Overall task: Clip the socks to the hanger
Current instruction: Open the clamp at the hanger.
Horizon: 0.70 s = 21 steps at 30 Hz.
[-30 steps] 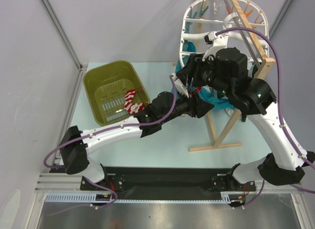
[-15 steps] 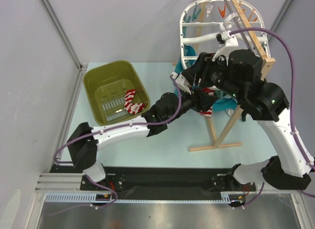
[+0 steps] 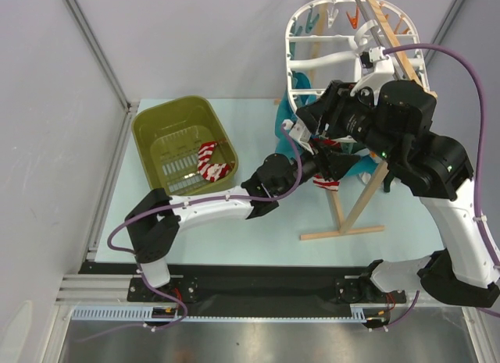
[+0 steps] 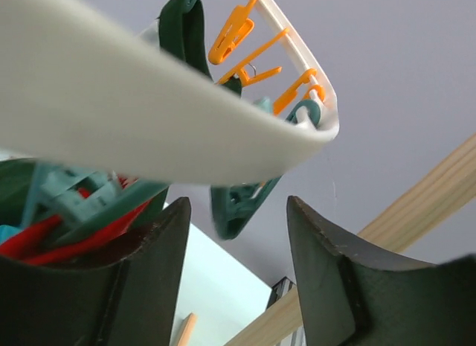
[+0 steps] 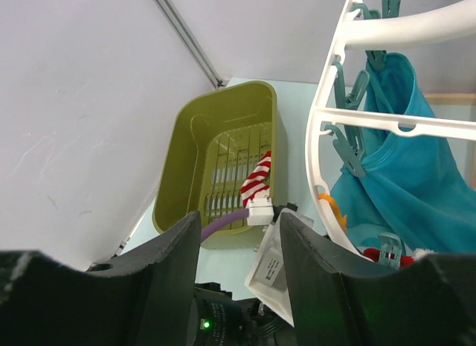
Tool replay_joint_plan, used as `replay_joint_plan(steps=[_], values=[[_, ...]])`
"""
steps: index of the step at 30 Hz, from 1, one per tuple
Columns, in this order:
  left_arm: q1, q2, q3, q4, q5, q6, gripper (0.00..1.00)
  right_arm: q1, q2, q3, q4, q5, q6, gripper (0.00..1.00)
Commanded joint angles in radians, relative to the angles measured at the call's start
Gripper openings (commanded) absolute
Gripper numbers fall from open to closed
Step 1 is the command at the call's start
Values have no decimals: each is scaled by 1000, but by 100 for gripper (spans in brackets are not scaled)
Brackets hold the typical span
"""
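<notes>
The white oval hanger hangs from a wooden stand at the back right, with teal and orange clips round its rim. One red-and-white striped sock hangs below its lower rim, held in a teal clip. A second striped sock lies in the olive basket and also shows in the right wrist view. My left gripper is open and empty just under the hanger rim, with a teal clip above the gap. My right gripper is open and empty beside the hanger, above the left wrist.
The olive-green basket stands at the left. The wooden stand has a foot on the table at the right. Teal cloths hang clipped to the hanger. Grey walls close the back and left.
Both arms have moved right, the left reaching further under the hanger and the right lifting. The striped sock has come into view hanging under the hanger's lower rim.
</notes>
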Motion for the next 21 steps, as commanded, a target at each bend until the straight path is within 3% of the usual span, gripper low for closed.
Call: replay_joint_plan(steps=[1,6,7,14,21], values=[[-6,34,71,71,27,-5,59,3,-25,35,-1,12,11,52],[-6,38,85,47,30,-8,47,3,-39,42,-36,28,10,52],[-6,30,71,42,20,-12,39,3,-42,52,-60,34,8,51],[-6,-41,5,36,-7,8,17,3,-100,6,-172,172,11,50],[-15,-107,-27,-2,-74,54,6,3,-157,-69,-269,235,41,49]])
